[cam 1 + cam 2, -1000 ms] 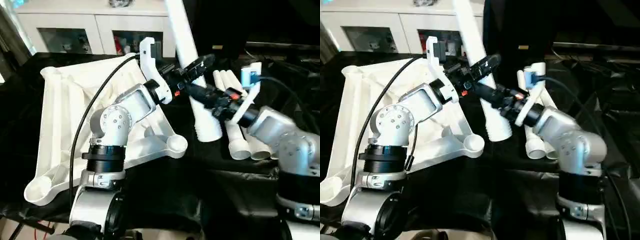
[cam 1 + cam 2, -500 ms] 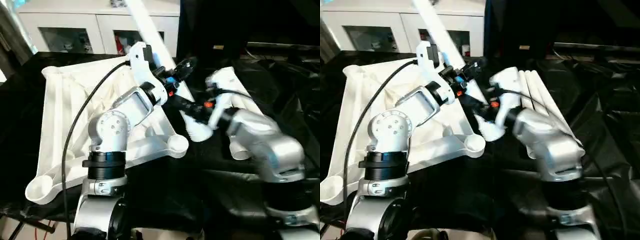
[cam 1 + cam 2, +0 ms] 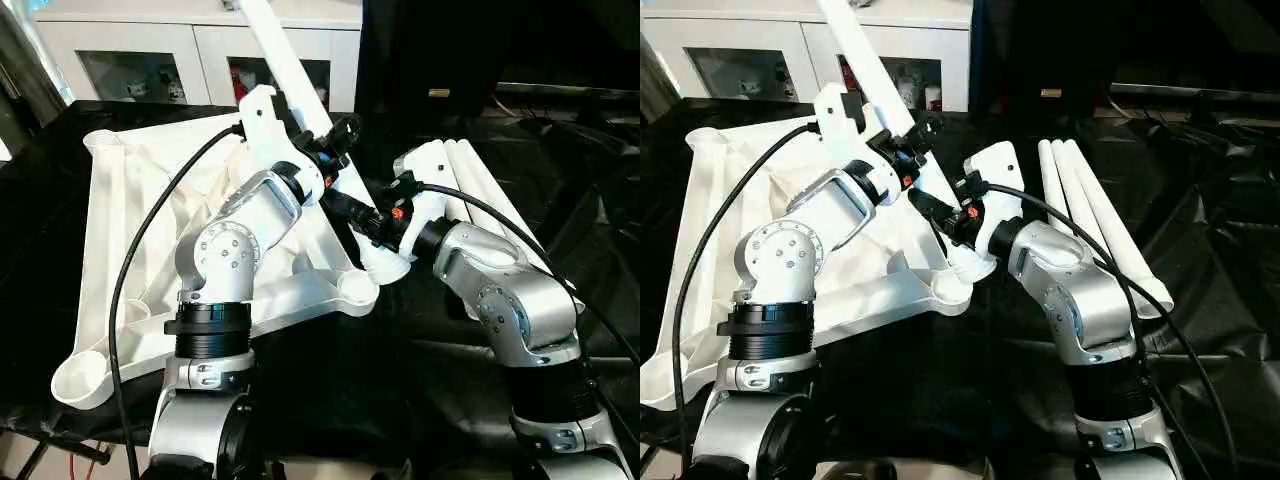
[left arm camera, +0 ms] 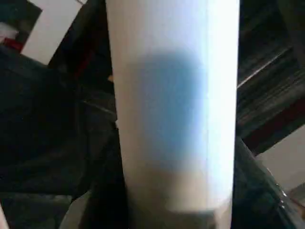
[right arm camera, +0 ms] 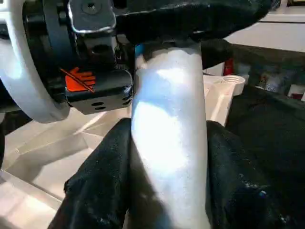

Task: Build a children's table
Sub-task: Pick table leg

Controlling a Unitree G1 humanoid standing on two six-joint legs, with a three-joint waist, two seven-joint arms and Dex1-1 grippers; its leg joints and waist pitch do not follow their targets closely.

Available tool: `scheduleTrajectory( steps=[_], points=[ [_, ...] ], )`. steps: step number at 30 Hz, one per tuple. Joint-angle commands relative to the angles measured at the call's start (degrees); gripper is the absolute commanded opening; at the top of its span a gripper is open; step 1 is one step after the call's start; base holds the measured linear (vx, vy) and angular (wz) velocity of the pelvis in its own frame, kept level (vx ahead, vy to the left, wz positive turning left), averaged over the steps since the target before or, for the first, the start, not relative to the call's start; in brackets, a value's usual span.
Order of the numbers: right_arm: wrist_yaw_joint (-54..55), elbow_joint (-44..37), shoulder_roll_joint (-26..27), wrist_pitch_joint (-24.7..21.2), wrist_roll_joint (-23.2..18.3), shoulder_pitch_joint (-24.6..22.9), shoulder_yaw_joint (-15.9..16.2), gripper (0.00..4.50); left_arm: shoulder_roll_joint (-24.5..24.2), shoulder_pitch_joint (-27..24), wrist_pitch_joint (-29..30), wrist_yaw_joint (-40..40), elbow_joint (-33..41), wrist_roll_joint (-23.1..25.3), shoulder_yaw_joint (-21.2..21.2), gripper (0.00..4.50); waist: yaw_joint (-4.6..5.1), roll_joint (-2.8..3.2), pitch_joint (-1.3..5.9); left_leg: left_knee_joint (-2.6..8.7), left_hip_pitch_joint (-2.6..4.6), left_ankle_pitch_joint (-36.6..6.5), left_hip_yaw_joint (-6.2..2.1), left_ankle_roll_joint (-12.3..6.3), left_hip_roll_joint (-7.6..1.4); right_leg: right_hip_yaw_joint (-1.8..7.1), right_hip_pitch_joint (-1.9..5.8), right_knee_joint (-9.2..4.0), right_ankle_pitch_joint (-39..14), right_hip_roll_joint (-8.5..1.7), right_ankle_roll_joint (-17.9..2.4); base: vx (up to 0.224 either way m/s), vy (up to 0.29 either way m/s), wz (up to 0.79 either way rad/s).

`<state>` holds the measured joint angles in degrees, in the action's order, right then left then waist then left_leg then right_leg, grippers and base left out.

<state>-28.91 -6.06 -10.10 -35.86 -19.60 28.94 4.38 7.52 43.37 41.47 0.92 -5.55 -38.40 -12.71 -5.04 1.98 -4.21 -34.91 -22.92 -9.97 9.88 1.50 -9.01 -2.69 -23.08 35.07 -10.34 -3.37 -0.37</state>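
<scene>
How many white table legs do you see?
4. One leg is held slanted by the left gripper and right gripper. Three spare legs lie together on the black cloth at the robot's right.

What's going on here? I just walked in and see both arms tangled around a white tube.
The robot holds one white table leg with both grippers: the left gripper higher up, the right gripper near its wide lower end. That end hangs just beside the upturned tabletop's corner socket. Three spare legs lie alongside.
</scene>
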Motion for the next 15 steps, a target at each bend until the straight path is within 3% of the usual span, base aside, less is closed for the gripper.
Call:
scheduleTrajectory(
  steps=[1, 4, 6, 9, 15],
  points=[
    [-3.04, -1.7, -0.5, -3.03, -5.67, 0.75, -3.43, 2.52, -0.47, 1.63, -1.19, 6.64, 0.08, -0.34, 1.6, 1.9, 0.0, -0.46, 4.99, 3.48, 1.37, -7.79, -1.35, -2.87, -3.37, 2.5, 3.33, -4.18, -7.5, -4.51, -12.19, 0.0, 0.0, 0.0],
    [-8.13, -3.22, -4.66, -4.99, -8.88, 0.44, -5.39, 2.7, -5.67, 2.6, -0.06, 16.24, 0.09, -1.06, 4.23, 1.87, -0.31, -0.16, 5.06, 3.49, 1.47, -6.85, -1.42, -2.99, -3.56, 2.48, 3.1, -3.84, -7.14, -4.39, -11.51, 0.0, 0.0, 0.0],
    [-9.99, -3.49, -5.8, -6.5, -10.67, 0.42, -6.06, 2.87, -7.44, 2.9, 0.84, 19.35, 0.13, -1.64, 5.13, 1.86, -0.22, -0.21, 5.01, 3.47, 1.41, -6.77, -1.36, -2.97, -3.42, 2.45, 3.19, -3.73, -6.75, -4.5, -11.99, 0.0, 0.0, 0.0],
    [-17.49, -5.49, -10.23, -10.85, -16.65, -0.64, -6.96, 2.88, -13.33, 3.48, 3.23, 30.98, 0.91, -3.84, 8.55, 1.86, -0.32, -0.46, 4.96, 3.41, 1.35, -6.52, -1.28, -3.15, -3.31, 2.47, 3.39, -3.66, -7.59, -4.55, -12.45, 0.0, 0.0, 0.0],
    [-20.57, -5.78, -13.11, -12.63, -17.78, -1.56, -5.07, 2.88, -16.85, 4.61, 5.48, 44.77, 1.31, -8.18, 9.2, 1.86, -0.28, -0.36, 4.99, 3.29, 1.46, -6.57, -1.15, -2.56, -3.42, 2.4, 3.09, -3.64, -8.78, -4.63, -13.51, 0.0, 0.0, 0.0]
  ],
)
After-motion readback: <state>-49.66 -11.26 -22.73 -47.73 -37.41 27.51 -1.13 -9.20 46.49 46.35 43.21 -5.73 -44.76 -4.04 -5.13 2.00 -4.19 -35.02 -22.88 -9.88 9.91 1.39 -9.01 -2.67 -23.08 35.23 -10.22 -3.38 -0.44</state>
